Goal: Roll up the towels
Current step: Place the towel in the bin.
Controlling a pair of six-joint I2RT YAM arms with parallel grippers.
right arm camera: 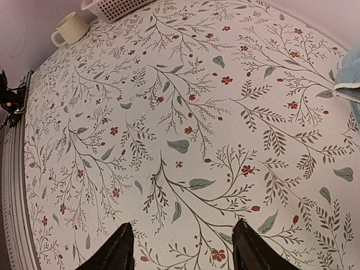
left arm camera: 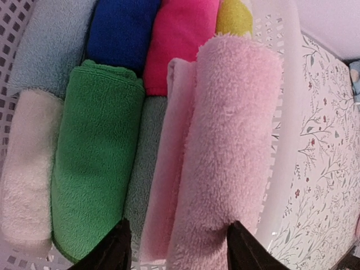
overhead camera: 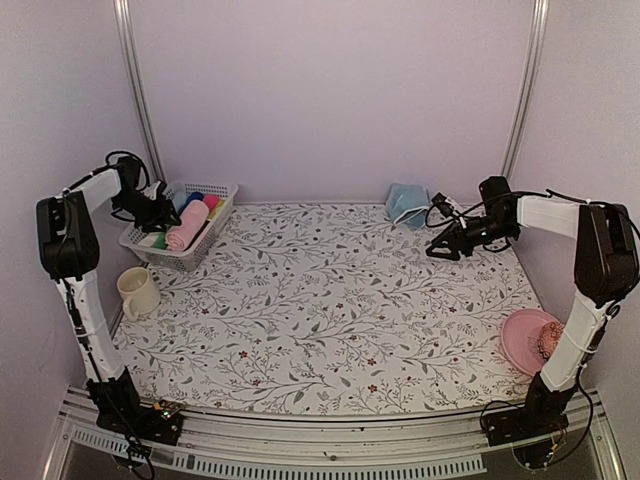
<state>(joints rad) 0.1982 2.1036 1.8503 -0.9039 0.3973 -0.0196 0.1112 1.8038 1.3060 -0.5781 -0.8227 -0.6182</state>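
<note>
Top external view: a desk [overhead camera: 330, 300] covered in a white leaf-and-flower print carries a white perforated plastic basket [overhead camera: 190, 262] at its far left corner. The left end effector [overhead camera: 165, 212] hangs over that basket. A pale pink fluffy towel [overhead camera: 188, 225], rolled into a tube, lies in the basket on top of the other rolls.

A light blue soft towel [overhead camera: 405, 203] sits well apart from it, at the far right of the desk by the back wall. It is loosely bunched, not rolled. The right end effector [overhead camera: 440, 248] hovers near it, on its nearer side, without touching it. A cream ceramic mug [overhead camera: 138, 292] stands on the desk just in front of the basket, and a round pink plate [overhead camera: 522, 335] lies at the near right edge.

From the left wrist, the left end effector [left arm camera: 180, 250] is open, one finger on each side of the near end of the pale pink towel [left arm camera: 230, 146]. Whether the pads touch the pile cannot be told. The roll lies along the basket's right wall [left arm camera: 287, 140]. Packed beside it are a green rolled cloth [left arm camera: 95, 163], a cream rolled cloth [left arm camera: 28, 169] and a grey-green roll [left arm camera: 143, 169]. Beyond these are bright blue [left arm camera: 121, 31], hot pink [left arm camera: 183, 39] and yellow [left arm camera: 233, 17] cloth rolls.

From the right wrist, the right end effector [right arm camera: 183, 253] is open over bare desk with nothing between its fingers. Only a corner of the light blue towel [right arm camera: 349, 73] shows at the right edge of that view.
</note>
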